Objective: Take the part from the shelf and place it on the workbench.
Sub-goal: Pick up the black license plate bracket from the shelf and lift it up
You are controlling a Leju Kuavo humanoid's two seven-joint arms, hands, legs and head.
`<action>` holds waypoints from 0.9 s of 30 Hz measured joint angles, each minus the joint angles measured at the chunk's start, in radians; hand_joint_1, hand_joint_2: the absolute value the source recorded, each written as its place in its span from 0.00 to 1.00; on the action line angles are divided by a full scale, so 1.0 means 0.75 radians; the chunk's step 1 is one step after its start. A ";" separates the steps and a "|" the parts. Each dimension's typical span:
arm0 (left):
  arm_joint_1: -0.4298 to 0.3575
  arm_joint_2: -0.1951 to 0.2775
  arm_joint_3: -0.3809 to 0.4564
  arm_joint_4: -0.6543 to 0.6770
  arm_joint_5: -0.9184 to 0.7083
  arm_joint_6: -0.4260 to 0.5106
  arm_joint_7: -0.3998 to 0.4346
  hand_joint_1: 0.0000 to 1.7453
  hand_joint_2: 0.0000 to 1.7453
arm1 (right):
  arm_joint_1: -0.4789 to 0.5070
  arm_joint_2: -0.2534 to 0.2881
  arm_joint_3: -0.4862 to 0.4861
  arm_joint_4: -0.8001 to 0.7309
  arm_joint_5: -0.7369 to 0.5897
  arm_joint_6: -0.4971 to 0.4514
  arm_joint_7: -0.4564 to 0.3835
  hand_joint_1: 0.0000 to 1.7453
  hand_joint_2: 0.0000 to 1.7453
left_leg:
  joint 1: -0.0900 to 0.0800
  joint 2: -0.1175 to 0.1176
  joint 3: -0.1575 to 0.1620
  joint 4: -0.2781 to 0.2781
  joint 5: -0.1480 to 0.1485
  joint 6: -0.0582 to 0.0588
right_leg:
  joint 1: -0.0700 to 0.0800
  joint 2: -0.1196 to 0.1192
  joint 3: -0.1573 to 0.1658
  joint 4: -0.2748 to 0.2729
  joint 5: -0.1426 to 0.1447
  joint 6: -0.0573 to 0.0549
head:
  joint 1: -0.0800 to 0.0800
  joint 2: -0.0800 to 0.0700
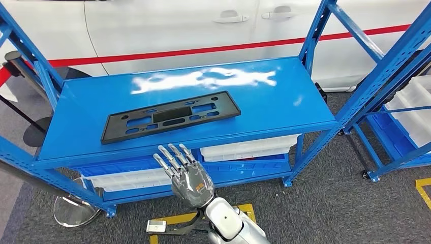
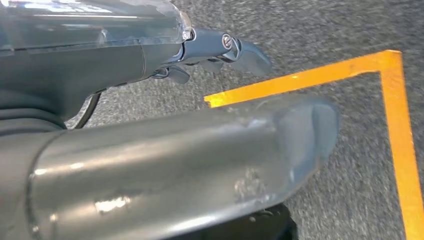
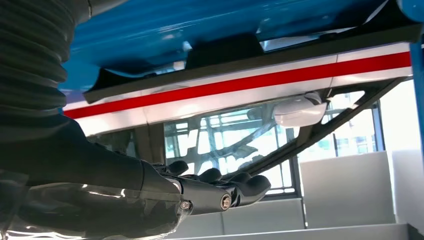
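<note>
A flat black plastic part (image 1: 170,116) with several slots cut through it lies on the top board of a blue metal shelf (image 1: 284,104), toward the left half of the board and turned slightly askew. The right hand (image 1: 184,173) is raised in front of the shelf's front edge, just below and near the part but apart from it, its fingers (image 1: 173,155) stretched out, spread and holding nothing. In the left wrist view the left hand (image 2: 200,85) hangs above grey carpet (image 2: 340,30) marked with orange tape (image 2: 400,140); its fingers are apart and nothing is in it. White bins (image 1: 249,147) sit on the shelf's lower level. A white car (image 1: 167,25) with a red stripe stands behind the shelf, and a second blue rack (image 1: 391,66) stands to the right.
</note>
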 joint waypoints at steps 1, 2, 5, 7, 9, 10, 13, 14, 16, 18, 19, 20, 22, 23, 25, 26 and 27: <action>0.001 0.000 0.002 0.001 0.000 0.000 0.000 0.00 0.00 | 0.000 0.000 -0.001 -0.004 -0.004 0.003 -0.003 0.00 1.00 | 0.001 0.000 0.002 -0.003 0.001 0.011 | -0.002 0.000 -0.003 0.011 -0.009 0.007 | 0.001 0.000; 0.001 0.000 0.004 0.001 0.000 0.000 0.000 0.00 0.00 | -0.001 0.000 -0.003 -0.008 -0.008 0.007 -0.005 0.00 1.00 | 0.002 0.001 0.005 -0.006 0.001 0.022 | -0.003 -0.001 -0.018 0.044 -0.030 0.012 | 0.003 0.000; -0.002 0.001 0.012 0.001 0.000 0.000 0.001 0.00 0.00 | 0.002 0.000 -0.009 -0.015 -0.017 0.027 -0.011 0.00 1.00 | -0.003 0.002 0.007 -0.009 -0.002 0.042 | -0.003 -0.001 -0.145 0.285 -0.135 0.018 | 0.008 0.000; -0.002 0.002 0.016 0.001 0.000 0.000 0.005 0.00 0.00 | 0.005 -0.001 -0.014 -0.016 -0.024 0.040 -0.016 0.00 1.00 | -0.010 0.001 0.011 -0.009 -0.006 0.047 | -0.002 -0.001 -0.210 0.382 -0.144 0.015 | 0.008 0.000; -0.001 0.001 0.019 0.001 -0.001 0.000 0.008 0.00 0.00 | 0.006 -0.001 -0.017 -0.019 -0.028 0.047 -0.019 0.00 1.00 | -0.017 -0.002 0.021 -0.009 -0.011 0.049 | 0.004 -0.001 -0.176 0.282 -0.057 -0.001 | 0.008 0.000; -0.001 0.000 0.020 0.001 -0.001 0.000 0.009 0.00 0.00 | 0.006 -0.001 -0.017 -0.022 -0.028 0.047 -0.020 0.00 1.00 | -0.019 -0.003 0.027 -0.009 -0.015 0.048 | 0.010 -0.001 -0.136 0.189 -0.007 -0.015 | 0.008 0.000; -0.001 -0.005 0.023 0.005 -0.003 0.000 0.010 0.00 0.00 | 0.005 0.000 -0.020 -0.029 -0.030 0.048 -0.021 0.00 1.00 | -0.024 -0.004 0.032 -0.008 -0.025 0.033 | 0.026 -0.002 -0.061 0.020 0.046 -0.045 | 0.003 0.000; -0.001 -0.006 0.024 0.006 -0.003 0.000 0.011 0.00 0.00 | 0.005 0.001 -0.021 -0.030 -0.031 0.050 -0.021 0.00 1.00 | -0.024 -0.002 0.033 -0.010 -0.027 0.025 | 0.029 -0.001 -0.058 0.013 0.044 -0.047 | 0.002 0.000; -0.003 -0.005 0.025 0.006 -0.004 0.000 0.013 0.00 0.00 | 0.006 0.003 -0.023 -0.033 -0.034 0.054 -0.021 0.00 1.00 | -0.021 0.000 0.036 -0.013 -0.038 0.011 | 0.022 0.001 -0.045 -0.008 0.050 -0.052 | 0.001 0.000; -0.004 -0.004 0.026 0.006 -0.004 -0.001 0.015 0.00 0.00 | 0.002 0.007 -0.025 -0.036 -0.041 0.061 -0.021 0.00 1.00 | -0.019 0.001 0.009 0.059 -0.081 -0.002 | 0.010 -0.003 -0.025 -0.032 0.056 -0.060 | -0.003 0.000; -0.003 -0.003 0.026 0.006 -0.005 -0.001 0.016 0.00 0.00 | 0.001 0.008 -0.026 -0.036 -0.045 0.065 -0.021 0.00 1.00 | -0.014 0.001 -0.025 0.137 -0.115 -0.009 | 0.010 -0.005 -0.019 -0.037 0.056 -0.062 | -0.005 0.000; -0.002 -0.003 0.027 0.006 -0.005 -0.002 0.018 0.00 0.00 | 0.001 0.009 -0.026 -0.035 -0.047 0.068 -0.021 0.00 1.00 | -0.010 0.001 -0.070 0.223 -0.150 -0.016 | 0.009 -0.007 -0.017 -0.036 0.053 -0.065 | -0.006 0.000; 0.002 -0.003 0.028 0.006 -0.005 -0.003 0.020 0.00 0.00 | 0.002 0.009 -0.027 -0.034 -0.050 0.071 -0.021 0.00 1.00 | -0.002 0.001 -0.137 0.332 -0.169 -0.030 | 0.009 -0.006 -0.014 -0.030 0.044 -0.065 | -0.007 0.000; 0.004 -0.002 0.029 0.006 -0.005 -0.003 0.021 0.00 0.00 | 0.002 0.009 -0.028 -0.034 -0.051 0.071 -0.021 0.00 1.00 | 0.002 0.001 -0.138 0.317 -0.141 -0.035 | 0.008 -0.004 -0.012 -0.025 0.038 -0.062 | -0.007 0.000; 0.005 -0.001 0.032 0.006 -0.005 -0.002 0.022 0.00 0.00 | 0.002 0.010 -0.028 -0.034 -0.054 0.075 -0.022 0.00 1.00 | 0.008 0.003 -0.076 0.163 -0.043 -0.041 | 0.004 -0.002 -0.004 -0.012 0.022 -0.051 | -0.007 0.000; 0.004 0.000 0.033 0.006 -0.006 -0.002 0.021 0.00 0.00 | 0.001 0.010 -0.029 -0.034 -0.056 0.080 -0.023 0.00 1.00 | 0.007 0.004 -0.040 0.083 -0.010 -0.040 | 0.005 -0.001 -0.002 -0.004 0.013 -0.043 | -0.008 0.000; 0.003 0.000 0.035 0.006 -0.007 -0.002 0.021 0.00 0.00 | 0.001 0.010 -0.029 -0.035 -0.057 0.086 -0.023 0.00 1.00 | 0.005 0.003 -0.015 0.029 0.006 -0.032 | 0.006 -0.001 -0.002 0.003 0.006 -0.034 | -0.008 0.000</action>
